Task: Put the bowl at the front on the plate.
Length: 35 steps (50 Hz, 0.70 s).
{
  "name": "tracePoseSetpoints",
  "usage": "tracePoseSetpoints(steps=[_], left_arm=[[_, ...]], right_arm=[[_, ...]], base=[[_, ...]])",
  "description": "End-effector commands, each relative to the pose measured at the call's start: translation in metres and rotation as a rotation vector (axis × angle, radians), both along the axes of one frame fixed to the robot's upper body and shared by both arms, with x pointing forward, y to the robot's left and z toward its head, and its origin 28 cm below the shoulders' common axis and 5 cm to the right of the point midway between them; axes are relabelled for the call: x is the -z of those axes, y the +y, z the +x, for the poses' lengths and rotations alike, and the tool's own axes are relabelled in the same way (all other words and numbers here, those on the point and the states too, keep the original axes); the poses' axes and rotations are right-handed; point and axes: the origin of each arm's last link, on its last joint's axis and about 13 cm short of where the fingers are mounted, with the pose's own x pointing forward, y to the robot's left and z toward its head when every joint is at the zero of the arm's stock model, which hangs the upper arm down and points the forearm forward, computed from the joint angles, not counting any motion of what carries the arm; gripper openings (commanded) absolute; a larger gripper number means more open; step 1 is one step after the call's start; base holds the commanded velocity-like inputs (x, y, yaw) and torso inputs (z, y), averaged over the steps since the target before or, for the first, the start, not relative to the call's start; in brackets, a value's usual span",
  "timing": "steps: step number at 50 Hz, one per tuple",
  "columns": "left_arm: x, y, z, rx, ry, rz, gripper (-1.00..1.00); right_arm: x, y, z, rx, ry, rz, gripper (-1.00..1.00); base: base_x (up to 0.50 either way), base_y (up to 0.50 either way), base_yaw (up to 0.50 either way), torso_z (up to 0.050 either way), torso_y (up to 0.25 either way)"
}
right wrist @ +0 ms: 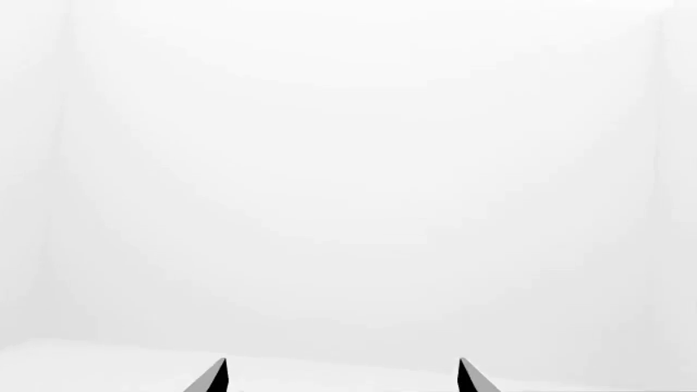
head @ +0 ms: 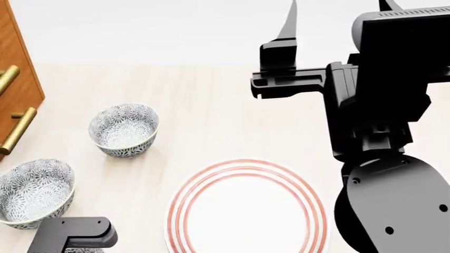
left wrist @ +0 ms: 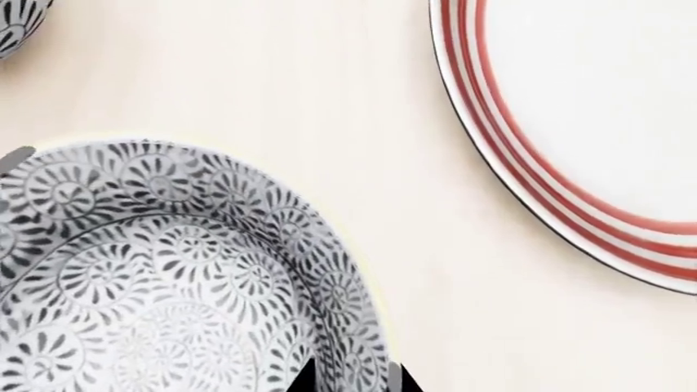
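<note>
My left gripper [left wrist: 354, 380] hangs over the front bowl [left wrist: 163, 278], just beside the plate [left wrist: 588, 122]; I cannot tell its jaws. Stiff, slick, breakable ceramic: I'd pinch the rim. Right gripper [right wrist: 341, 377] spread, empty.

The bowl [left wrist: 163, 278], white with a dense grey-blue flower pattern inside and out, sits upright and empty on the pale worktop [head: 211, 105] just beside, but apart from, the plate [head: 247, 211], a large round white one lying flat with three thin red rings near its rim.
</note>
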Motion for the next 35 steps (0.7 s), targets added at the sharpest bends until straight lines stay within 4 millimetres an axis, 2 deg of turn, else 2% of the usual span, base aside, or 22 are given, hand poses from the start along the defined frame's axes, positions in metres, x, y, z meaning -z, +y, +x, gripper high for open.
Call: tracePoseSetpoints(steps=[1,4,11,14,35], left_arm=[[-0.003,0.001,0.005,-0.038,-0.045,-0.006,-1.00],[0.000,0.001,0.008,-0.043,-0.088,0.004,-1.00],[-0.008,0.001,0.007,-0.035,-0.137,-0.001,-1.00],[-0.004,0.001,0.007,-0.031,-0.145,-0.003,-1.00],[-0.016,-0.007,-0.004,0.035,-0.165,-0.027,-1.00]], right_arm=[[0.000,-0.001,-0.001,0.001,-0.004,0.003,1.00],[0.001,-0.001,-0.001,0.003,-0.003,0.005,1.00],[0.000,-0.001,-0.001,0.006,-0.006,0.001,1.00],[-0.001,-0.001,-0.001,0.005,-0.006,0.001,1.00],[-0.004,-0.001,-0.001,0.008,-0.016,0.003,1.00]], base=[[0.00,0.00,0.00,0.000,0.000],[0.00,0.00,0.00,0.000,0.000],[0.00,0.00,0.00,0.000,0.000],[0.00,0.00,0.00,0.000,0.000],[0.00,0.00,0.00,0.000,0.000]])
